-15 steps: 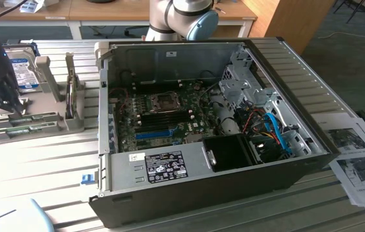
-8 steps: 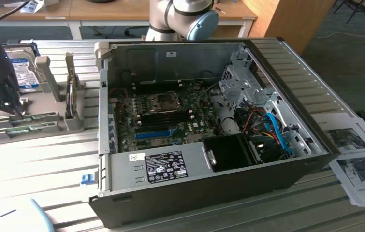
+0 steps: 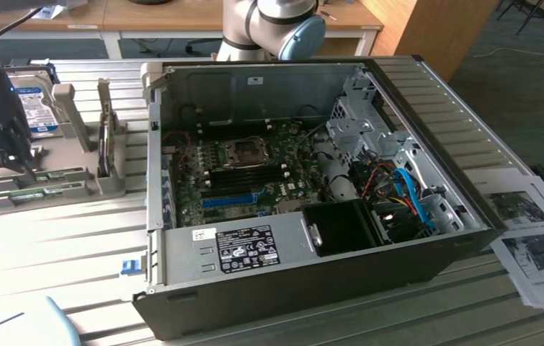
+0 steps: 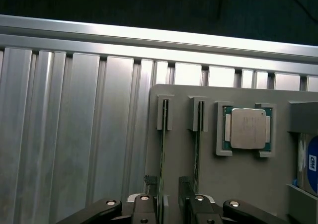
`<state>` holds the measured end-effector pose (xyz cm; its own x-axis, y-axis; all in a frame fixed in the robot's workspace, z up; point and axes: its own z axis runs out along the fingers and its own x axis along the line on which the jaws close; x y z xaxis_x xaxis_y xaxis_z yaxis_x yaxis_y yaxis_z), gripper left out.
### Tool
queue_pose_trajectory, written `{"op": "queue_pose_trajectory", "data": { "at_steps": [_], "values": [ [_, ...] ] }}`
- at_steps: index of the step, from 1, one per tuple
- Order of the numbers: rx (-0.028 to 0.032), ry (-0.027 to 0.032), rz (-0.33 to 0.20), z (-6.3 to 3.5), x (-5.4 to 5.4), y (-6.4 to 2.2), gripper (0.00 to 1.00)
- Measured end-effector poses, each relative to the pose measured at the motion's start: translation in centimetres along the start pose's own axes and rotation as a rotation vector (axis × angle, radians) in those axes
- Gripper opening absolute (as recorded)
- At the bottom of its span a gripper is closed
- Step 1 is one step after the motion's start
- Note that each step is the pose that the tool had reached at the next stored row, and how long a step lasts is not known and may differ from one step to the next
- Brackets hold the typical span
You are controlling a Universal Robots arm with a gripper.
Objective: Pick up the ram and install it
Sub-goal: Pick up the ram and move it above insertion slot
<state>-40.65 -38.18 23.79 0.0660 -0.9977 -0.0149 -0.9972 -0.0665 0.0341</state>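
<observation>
Hangs with gripper (image 4: 173,211) fingers spread at the ram (image 4: 163,149), on edge in a holder (image 4: 238,184). Seems light, stiff, fragile; best pinched across its flat faces.

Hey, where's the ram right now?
The ram stands on edge in the grey holder at the exterior view's left, beside a second stick and the processor, under the open pincer.

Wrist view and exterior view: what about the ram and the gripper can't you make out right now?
Wrist view: two ram sticks stand edge-on in the grey holder, faces hidden.
Wrist view: the gripper is cut off by the frame edge; contact with a stick unclear.
Exterior view: the motherboard slots are too small to tell if filled.
</observation>
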Motion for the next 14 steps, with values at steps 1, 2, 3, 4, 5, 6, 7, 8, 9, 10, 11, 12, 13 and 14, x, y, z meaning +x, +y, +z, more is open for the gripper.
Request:
{"op": "queue_pose_trajectory", "data": {
  "at_steps": [1,2,3,4,5,6,7,8,9,10,11,12,13,14],
  "values": [
    [0.0,0.0,0.0,0.06,0.0,0.0,0.31],
    [0.0,-0.0001,0.0,0.12,0.0,0.0,0.31],
    [0.0,-0.0001,0.0,0.18,0.0,-0.01,0.31],
    [0.0,-0.0001,0.0,0.24,0.0,-0.01,0.31],
    [0.0,0.0,0.0,0.31,0.0,-0.01,0.31],
    [0.0,0.0,0.0,0.37,0.01,-0.01,0.31],
    [-0.0001,0.0,0.0,0.43,0.01,-0.01,0.31],
    [0.0,-0.0001,0.0,0.49,0.01,-0.02,0.31],
    [0.0,-0.0001,0.0,0.55,0.01,-0.02,0.31],
    [0.0,-0.0001,0.0,0.61,0.01,-0.02,0.31],
    [0.0,0.0,0.0,0.67,0.01,-0.02,0.31],
    [0.0,-0.0001,0.0,0.74,0.01,-0.03,0.31],
    [-0.0001,0.0,0.0,0.79,0.01,-0.02,0.31],
    [0.0,-0.0001,0.0,0.86,0.01,-0.03,0.31]
  ]
}}
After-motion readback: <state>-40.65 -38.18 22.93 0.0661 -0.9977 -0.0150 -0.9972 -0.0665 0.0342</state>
